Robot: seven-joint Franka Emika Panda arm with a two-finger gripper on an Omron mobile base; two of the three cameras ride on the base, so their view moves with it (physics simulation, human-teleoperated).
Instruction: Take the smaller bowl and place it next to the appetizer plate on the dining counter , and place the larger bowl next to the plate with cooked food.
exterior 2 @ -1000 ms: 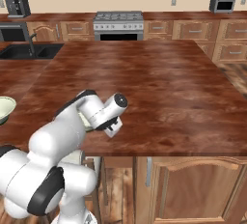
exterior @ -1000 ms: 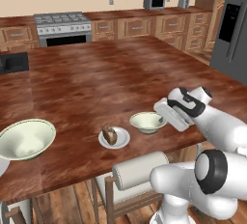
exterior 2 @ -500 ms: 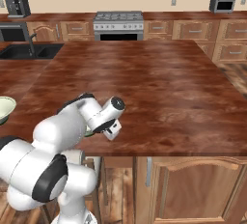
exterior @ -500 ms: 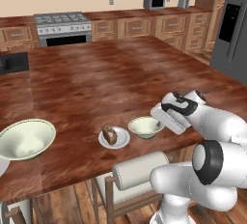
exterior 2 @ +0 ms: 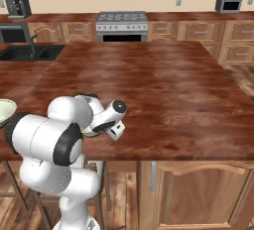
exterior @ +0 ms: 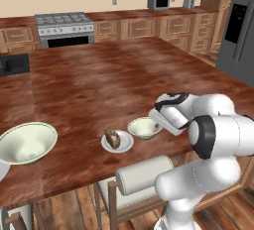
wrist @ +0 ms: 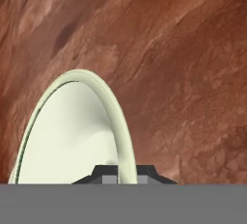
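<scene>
The smaller bowl [exterior: 144, 127], rim pinched by the gripper [exterior: 158, 121], has been lowered at three o'clock of the appetizer plate [exterior: 117, 142], so release is judged next.

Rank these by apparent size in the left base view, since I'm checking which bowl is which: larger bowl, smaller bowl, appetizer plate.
1. Larger bowl, clearly widest, though also nearest the camera.
2. Smaller bowl and appetizer plate look about equally wide; I won't rank them.

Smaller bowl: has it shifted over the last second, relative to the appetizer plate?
Yes. The smaller bowl, pinched at its rim by the end effector, has come down and leftward, and now sits beside the appetizer plate.
</scene>
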